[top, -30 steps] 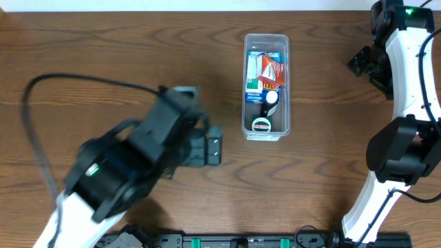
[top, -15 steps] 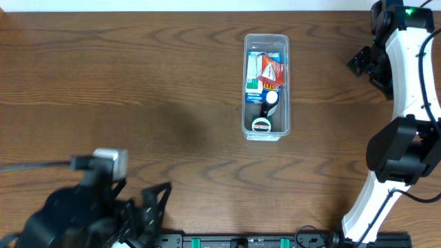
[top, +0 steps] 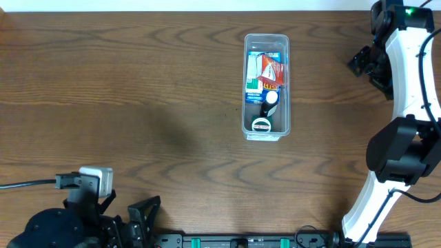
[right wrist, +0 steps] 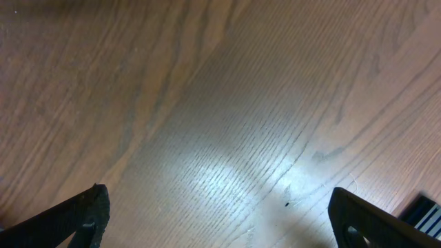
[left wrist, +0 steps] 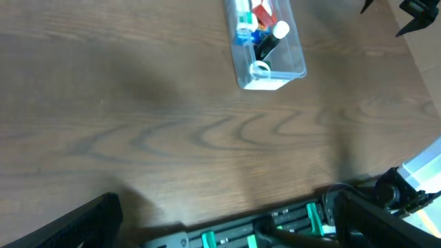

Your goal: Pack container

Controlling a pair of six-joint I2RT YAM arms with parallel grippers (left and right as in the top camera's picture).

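**A:** ok, what's seen closest in?

**B:** The left gripper [top: 141, 212] is moving high above the near-left corner of the table [top: 138, 89], just beside the black rail [top: 241, 241] with the green clips. Its jaws are spread wide and nothing is held between them.

**A:** and the container?

**B:** The container [top: 287, 89] is found further out, a bit right of centre. It's laid flat on the wood with its long side running away from the near edge, well apart from both arms. Small stuff is packed inside: a round green-and-white thing [top: 261, 125] at the near end, a black piece with a white cap [top: 273, 98] past that, and red-and-white packets [top: 271, 69] toward the far end.

**A:** right side?

**B:** The right gripper [right wrist: 219, 200] is held out at the far right over bare wood. The fingers are kept wide apart and nothing is gripped there either.
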